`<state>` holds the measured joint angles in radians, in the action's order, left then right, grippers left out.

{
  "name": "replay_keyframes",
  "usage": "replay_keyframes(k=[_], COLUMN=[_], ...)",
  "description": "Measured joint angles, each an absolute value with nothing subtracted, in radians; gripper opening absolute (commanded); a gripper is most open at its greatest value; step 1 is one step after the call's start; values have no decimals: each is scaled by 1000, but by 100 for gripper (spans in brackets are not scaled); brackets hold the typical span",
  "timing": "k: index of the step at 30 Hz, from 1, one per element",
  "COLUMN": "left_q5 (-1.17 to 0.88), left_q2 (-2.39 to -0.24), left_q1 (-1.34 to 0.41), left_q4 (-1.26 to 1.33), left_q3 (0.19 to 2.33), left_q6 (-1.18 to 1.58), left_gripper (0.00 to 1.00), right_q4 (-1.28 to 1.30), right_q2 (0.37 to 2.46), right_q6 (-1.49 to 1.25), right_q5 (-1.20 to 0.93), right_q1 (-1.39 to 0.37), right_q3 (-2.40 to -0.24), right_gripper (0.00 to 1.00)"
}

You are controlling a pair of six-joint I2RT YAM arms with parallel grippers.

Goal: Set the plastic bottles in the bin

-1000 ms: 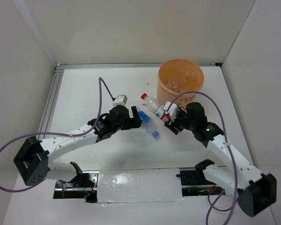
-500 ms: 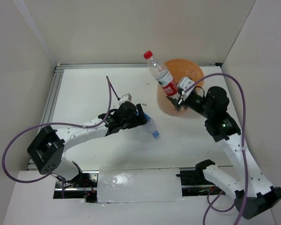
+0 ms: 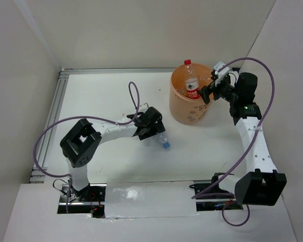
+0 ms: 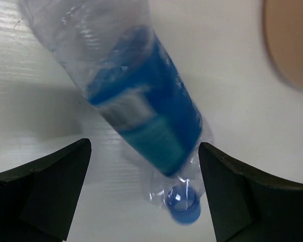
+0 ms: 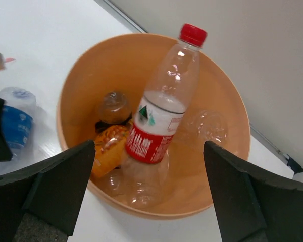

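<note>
The left jaws stood wide open, their dark fingers on either side of the blue bottle without touching it. That bottle, clear and crumpled under a blue label, lay on its side on the white table. Its blue cap pointed toward the near side. The left arm reached low across the table to it, with a purple cable looping off to the left.

The right jaws were open too and held nothing, their fingers spread apart above the bin. Below and between them, the red-capped bottle stood tilted inside the bin, clear of both fingers. Its label was white over red, its base sat among the other bottles, and its cap showed past the far rim. The orange bottle lay beside that base. A clear bottle sat behind the orange one, a second lay toward the right wall and a third against the near wall.

The bin stood at the far right of the table, near the back wall. The blue bottle lay outside it, well to its left. The right arm rose from its base at the near edge and held the jaws by the bin's right rim.
</note>
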<state>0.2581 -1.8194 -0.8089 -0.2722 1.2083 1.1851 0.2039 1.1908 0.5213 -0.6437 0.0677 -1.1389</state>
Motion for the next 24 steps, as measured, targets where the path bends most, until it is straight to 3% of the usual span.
replay_keyframes(k=[4,5,8,9,10,13,14,16,17,18,19,24], left_q5=[261,263,267,267,266,269,273,284,290,299,301,343], left_q2=[-1890,-1906,-1942,-1946,-1946,-1929,-1913,-1841,-1797,-1694,-1684,-1475], left_q1=[-817,-818,-821,-821,-821,-823,-824,-828,-831,-840,-841,-857], left_q4=[-308,-314,-315,-313,-309,-306,-303,-306,-305,-279,-276,-137], left_q3=[1251,1265,1307,1317,1324,1327,1317,1281,1265,1240,1239,1293], left_q6=[1205,1209,1209,1205,1203,1174,1154,1113,1087,1028,1021,847], left_gripper=[84,62,39,25,18,3,3,3,2,2,2,0], right_q4=[209,210,208,214,224,259,278,303,312,324,339,398], right_q2=[1132,1111,1037,1010,988,943,931,912,903,890,883,854], right_q6=[497,492,481,479,479,490,497,517,529,537,535,545], right_q5=[-720,-733,-766,-776,-784,-815,-828,-840,-843,-841,-835,-771], right_q1=[95,96,97,98,100,105,105,105,105,105,105,106], right_q3=[-1136,-1133,-1107,-1092,-1080,-1057,-1052,-1037,-1026,-1011,-1002,-942], right_gripper=[94,94,94,94,94,94,93,62,38,4,0,0])
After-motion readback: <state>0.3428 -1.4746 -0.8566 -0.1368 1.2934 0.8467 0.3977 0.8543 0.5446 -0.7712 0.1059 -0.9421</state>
